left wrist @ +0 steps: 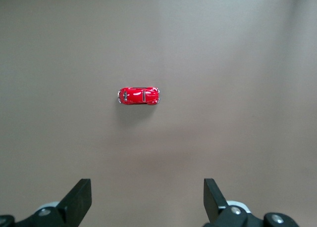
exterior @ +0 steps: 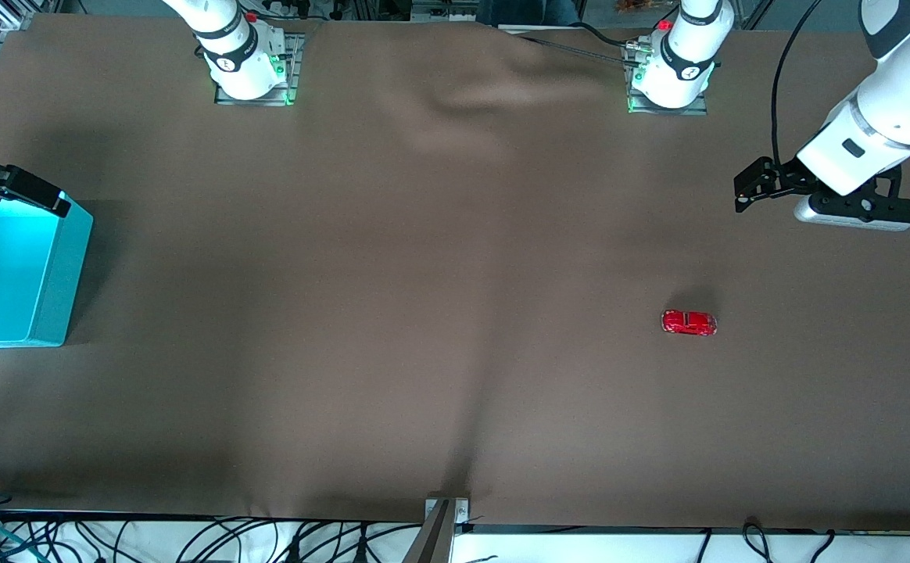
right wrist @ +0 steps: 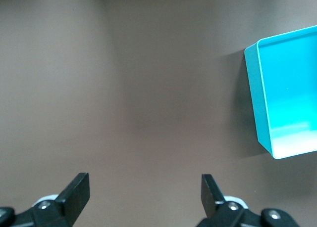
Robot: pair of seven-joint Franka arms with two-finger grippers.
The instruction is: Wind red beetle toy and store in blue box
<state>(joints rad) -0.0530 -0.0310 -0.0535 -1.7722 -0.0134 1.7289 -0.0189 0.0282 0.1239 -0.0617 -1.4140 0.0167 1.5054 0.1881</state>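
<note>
The red beetle toy (exterior: 689,322) (left wrist: 139,95) stands on its wheels on the brown cloth, toward the left arm's end of the table. My left gripper (exterior: 748,191) (left wrist: 147,200) hangs open and empty in the air, apart from the toy and farther toward that end. The blue box (exterior: 60,274) (right wrist: 253,93), a tall-walled cyan bin with nothing showing inside, sits at the right arm's end and is partly cut off by the front view's edge. My right gripper (exterior: 13,186) (right wrist: 145,195) is open and empty, up over bare cloth beside the box.
A brown cloth (exterior: 424,274) covers the whole table, with a soft wrinkle (exterior: 471,102) between the two arm bases (exterior: 248,74) (exterior: 670,78). A metal bracket (exterior: 443,524) and loose cables (exterior: 189,539) line the table edge nearest the front camera.
</note>
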